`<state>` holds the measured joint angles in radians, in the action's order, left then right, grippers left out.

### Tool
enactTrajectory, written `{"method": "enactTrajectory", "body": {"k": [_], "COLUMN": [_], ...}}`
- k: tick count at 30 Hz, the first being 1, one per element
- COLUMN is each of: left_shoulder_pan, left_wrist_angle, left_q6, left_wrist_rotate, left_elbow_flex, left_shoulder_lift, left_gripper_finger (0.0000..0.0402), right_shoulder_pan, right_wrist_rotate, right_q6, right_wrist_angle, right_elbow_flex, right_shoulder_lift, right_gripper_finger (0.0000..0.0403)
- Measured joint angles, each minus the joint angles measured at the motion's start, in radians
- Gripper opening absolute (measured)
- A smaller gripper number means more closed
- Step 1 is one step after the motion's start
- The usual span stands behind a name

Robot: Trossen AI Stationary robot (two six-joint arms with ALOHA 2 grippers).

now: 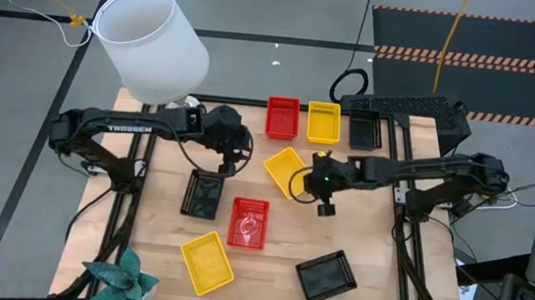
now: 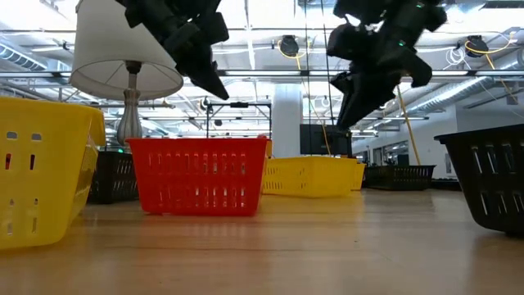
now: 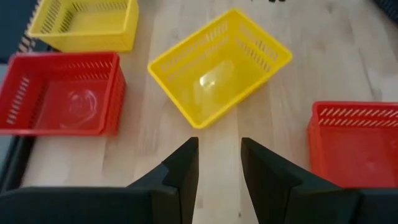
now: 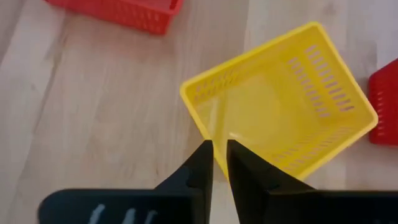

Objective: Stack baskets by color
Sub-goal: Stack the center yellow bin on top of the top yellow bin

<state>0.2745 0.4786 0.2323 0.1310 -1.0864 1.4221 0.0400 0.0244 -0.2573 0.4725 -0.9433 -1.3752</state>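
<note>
Your right pincer (image 4: 220,163), barely parted, is hovering over the tilted yellow mesh plastic basket's (image 4: 292,99) rim; it's probably risking a slip.

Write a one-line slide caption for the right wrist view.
Right end effector, fingers slightly apart, poised above the near rim of a tilted yellow basket on the wooden table.

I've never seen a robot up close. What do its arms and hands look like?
Two dark, jointed arms. The left arm carries white lettering on its side, and black cables loop along both. The right arm shows a small green light near its wrist. Each hand ends in two flat, black, wedge-shaped fingers.
</note>
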Motion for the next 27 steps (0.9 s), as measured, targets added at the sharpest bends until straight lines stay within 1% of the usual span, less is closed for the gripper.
{"method": "enactTrajectory", "body": {"k": [3, 5, 8, 13, 19, 23, 27], "left_shoulder_pan": [-0.011, -0.021, -0.029, -0.03, -0.03, -0.03, -0.03], "left_wrist_angle": [-0.007, -0.005, -0.005, 0.001, 0.005, 0.004, 0.004], "left_q6": [-0.058, -0.054, -0.026, -0.022, -0.024, -0.03, -0.032], "left_wrist_rotate": [0.0, 0.0, 0.001, 0.0, 0.0, 0.0, 0.0], "left_elbow_flex": [0.0, 0.0, 0.0, 0.0, 0.0, 0.0, 0.0], "left_shoulder_lift": [0.001, 0.0, 0.001, 0.001, 0.001, 0.001, 0.001], "left_gripper_finger": [0.0122, 0.0122, 0.0122, 0.0122, 0.0122, 0.0122, 0.0122], "right_shoulder_pan": [0.015, 0.02, 0.022, 0.034, 0.04, 0.04, 0.04], "right_wrist_rotate": [-0.009, -0.029, -0.031, -0.058, -0.056, -0.055, -0.055], "right_q6": [-0.031, -0.058, -0.097, -0.127, -0.145, -0.156, -0.179], "right_wrist_angle": [0.094, 0.144, 0.194, 0.211, 0.195, 0.169, 0.158], "right_elbow_flex": [-0.095, -0.152, -0.212, -0.23, -0.23, -0.23, -0.23], "right_shoulder_lift": [-0.061, -0.103, -0.164, -0.236, -0.29, -0.309, -0.308], "right_gripper_finger": [0.0059, 0.0069, 0.0085, 0.012, 0.0154, 0.0161, 0.0156]}}
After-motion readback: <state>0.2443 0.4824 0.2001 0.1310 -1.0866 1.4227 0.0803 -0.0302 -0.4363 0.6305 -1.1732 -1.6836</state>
